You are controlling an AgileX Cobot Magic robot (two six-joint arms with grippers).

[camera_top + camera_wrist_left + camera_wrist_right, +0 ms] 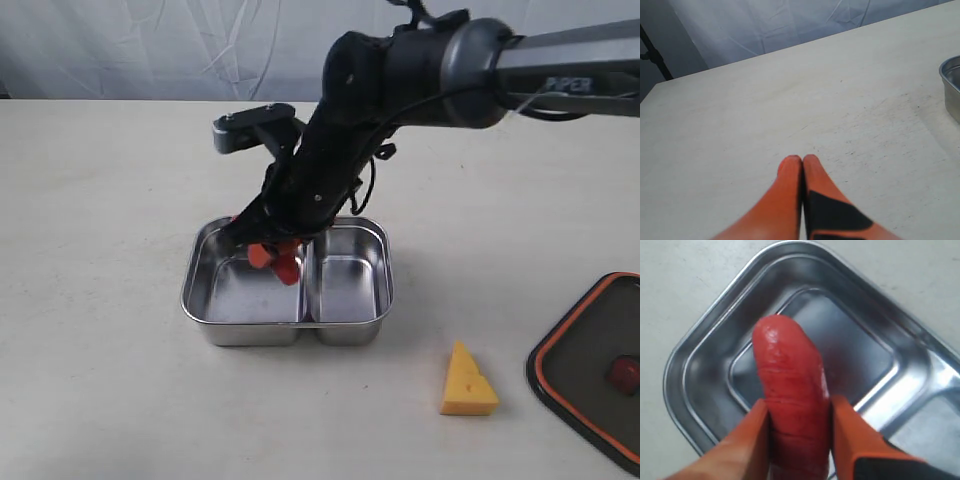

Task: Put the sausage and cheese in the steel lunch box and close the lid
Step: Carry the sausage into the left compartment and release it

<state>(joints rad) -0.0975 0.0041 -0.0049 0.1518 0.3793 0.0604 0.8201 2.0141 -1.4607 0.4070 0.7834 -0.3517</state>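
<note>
The right hand (800,402) is clamped on the sausage (792,390). Its two orange fingers (752,440) press against the sausage's sides, and the rounded red tip sticks out past them. The right arm reaches in from the right side of the table (100,250) and slants down to the lunch box (290,325), which sits near the middle of the table.

In the exterior view the sausage hangs over the box's left compartment, close to the divider. The right wrist view shows the shiny floor of that compartment behind the sausage. The pictures do not show whether the sausage touches the steel.

The cheese (468,382) lies flat on the table, nearer the front edge than the lunch box and off to its right, well apart from it. The lid (585,355) lies flat farther right, near the right edge of the table, and the picture cuts part of it off. It is dark with an orange rim and has a small red knob on top.

The left hand (802,160) has its orange fingertips pressed together with nothing between them. It points across bare table. One rounded corner of the lunch box shows at the side of the left wrist view, well apart from the fingertips.
</note>
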